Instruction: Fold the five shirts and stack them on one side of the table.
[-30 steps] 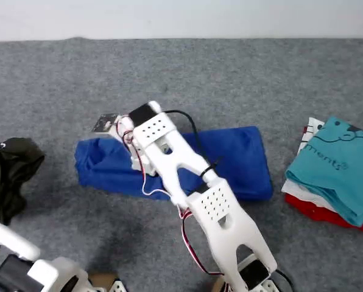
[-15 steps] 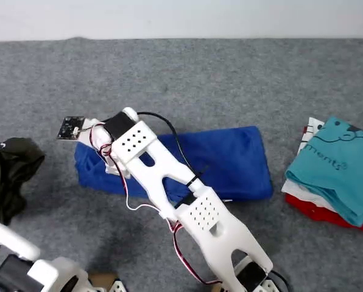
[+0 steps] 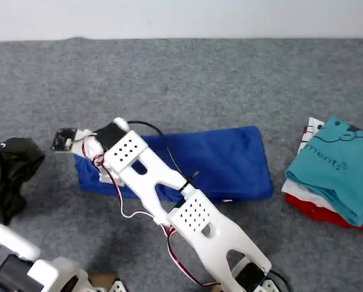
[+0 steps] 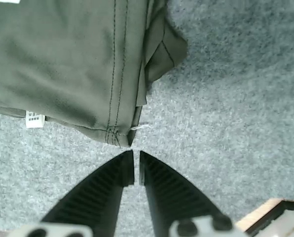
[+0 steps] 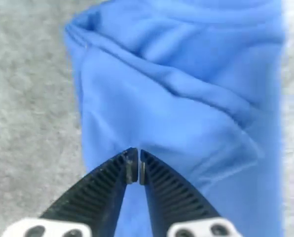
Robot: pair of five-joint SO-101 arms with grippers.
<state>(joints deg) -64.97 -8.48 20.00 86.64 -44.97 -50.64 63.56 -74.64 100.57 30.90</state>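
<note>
- Since a second ago we see the right arm (image 3: 169,194) swing left: its wrist now sits over the left end of the blue shirt (image 3: 224,161), not mid-shirt.
- Blue shirt has not shifted. It lies as a long folded strip across the middle of the table (image 3: 230,79).
- Right gripper (image 5: 136,168) is clenched, tips together right on the blue fabric. We cannot tell whether any cloth is pinched between them.
- Left gripper (image 4: 136,170) is also closed, holding nothing, over bare grey surface just beside the hem of the dark green shirt (image 4: 63,64).
- We see the dark green shirt crumpled at the table's left edge, well apart from the blue one.
- On the right side we have a stack: teal shirt (image 3: 334,164) on top, white shirt (image 3: 293,188) under it, red shirt (image 3: 315,213) at the bottom.
</note>
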